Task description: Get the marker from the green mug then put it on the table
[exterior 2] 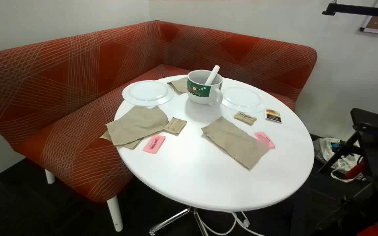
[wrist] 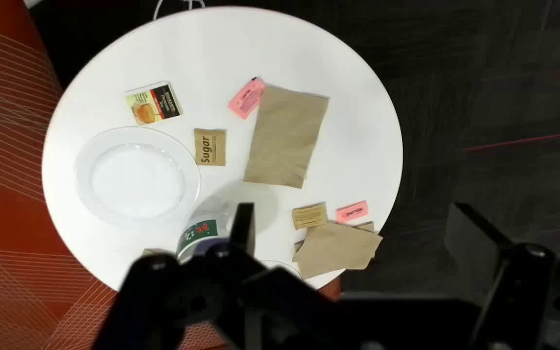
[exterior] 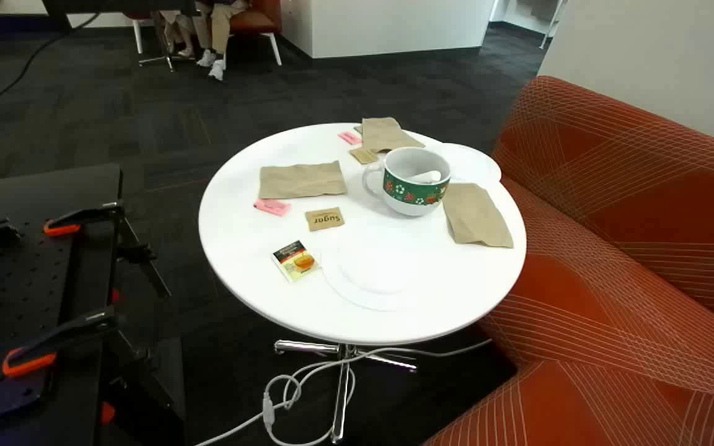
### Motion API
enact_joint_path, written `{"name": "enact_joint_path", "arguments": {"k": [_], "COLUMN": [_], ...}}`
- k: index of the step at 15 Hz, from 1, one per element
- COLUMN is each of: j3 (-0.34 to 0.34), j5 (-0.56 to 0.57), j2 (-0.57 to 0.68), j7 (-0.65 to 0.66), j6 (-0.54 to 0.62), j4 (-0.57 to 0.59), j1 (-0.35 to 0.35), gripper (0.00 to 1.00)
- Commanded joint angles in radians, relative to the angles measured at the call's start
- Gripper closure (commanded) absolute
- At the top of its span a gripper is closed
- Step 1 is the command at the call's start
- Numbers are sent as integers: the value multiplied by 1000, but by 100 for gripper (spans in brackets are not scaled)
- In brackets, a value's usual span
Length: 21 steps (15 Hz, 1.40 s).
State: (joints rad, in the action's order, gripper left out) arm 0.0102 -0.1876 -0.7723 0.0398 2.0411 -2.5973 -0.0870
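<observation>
The marker is a white stick leaning inside the green mug, its end rising above the rim in an exterior view (exterior 2: 213, 74); it also shows in an exterior view (exterior: 426, 177). The green mug (exterior: 416, 193) is wide, with a white inside, white base and side handle. It stands upright on the round white table (exterior: 239, 248); the mug also shows in an exterior view (exterior 2: 199, 91). My gripper (wrist: 358, 218) is open and empty, high above the table. Its left finger partly covers the mug (wrist: 201, 231) in the wrist view, and the marker is hidden there.
Clear plastic plates (exterior 2: 148, 93) (exterior 2: 243, 99) lie on both sides of the mug. Brown napkins (wrist: 287, 138), a sugar packet (wrist: 210, 147), pink packets (wrist: 248, 98) and a tea packet (wrist: 153, 104) lie on the table. An orange-red sofa (exterior: 630, 260) borders it.
</observation>
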Motion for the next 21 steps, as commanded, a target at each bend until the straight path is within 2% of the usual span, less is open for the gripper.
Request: {"name": "enact_joint_path", "arguments": {"k": [1,7,13,17,21], "j3": [-9,-9,-37,-72,-109], "j5": [-8,-8,-18,-14,-12], "j2": [1,1,157,322,497], "j7": [-7,-7,92,241,462], "j6": [-3,-3,-9,-10,39], "j4": [2,2,112,237,357], "j1": [11,11,25,53,87], "gripper": [0,0,0,0,0]}}
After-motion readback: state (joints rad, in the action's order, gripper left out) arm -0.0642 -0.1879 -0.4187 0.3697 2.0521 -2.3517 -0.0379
